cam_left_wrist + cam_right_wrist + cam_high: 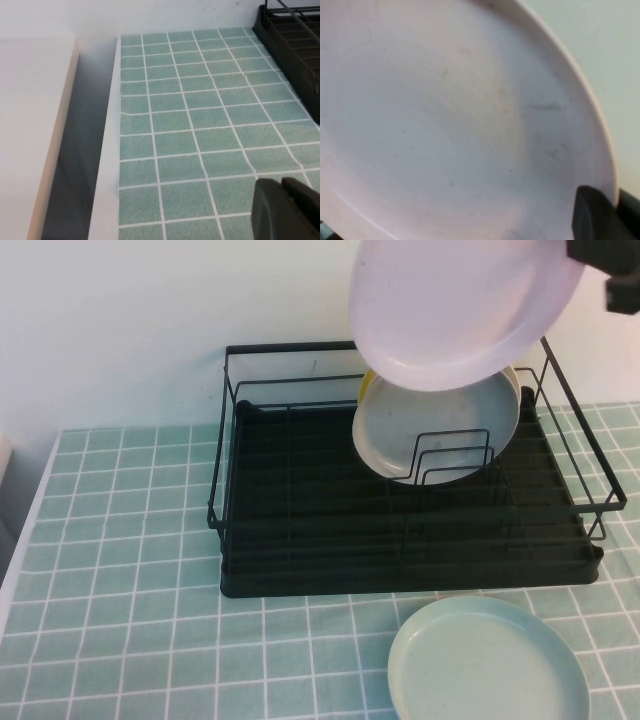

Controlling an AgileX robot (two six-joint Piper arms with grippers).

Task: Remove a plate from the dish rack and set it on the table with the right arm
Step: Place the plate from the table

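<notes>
The pale pink-lilac plate (455, 310) hangs tilted in the air above the back right of the black wire dish rack (300, 530). My right gripper (600, 260) is shut on the plate's rim at the top right of the high view. In the right wrist view the plate (445, 115) fills the picture, and the rim sits between the black fingers (592, 215). My left gripper (282, 187) is shut and empty, low over the mint-green tiled table (200, 125), out of the high view.
A grey-white plate (440, 425) with a yellow rim behind it leans in the rack's wire dividers. A pale mint-green plate (488, 665) lies on the table in front of the rack. The table's left edge (107, 150) borders a gap and a white surface.
</notes>
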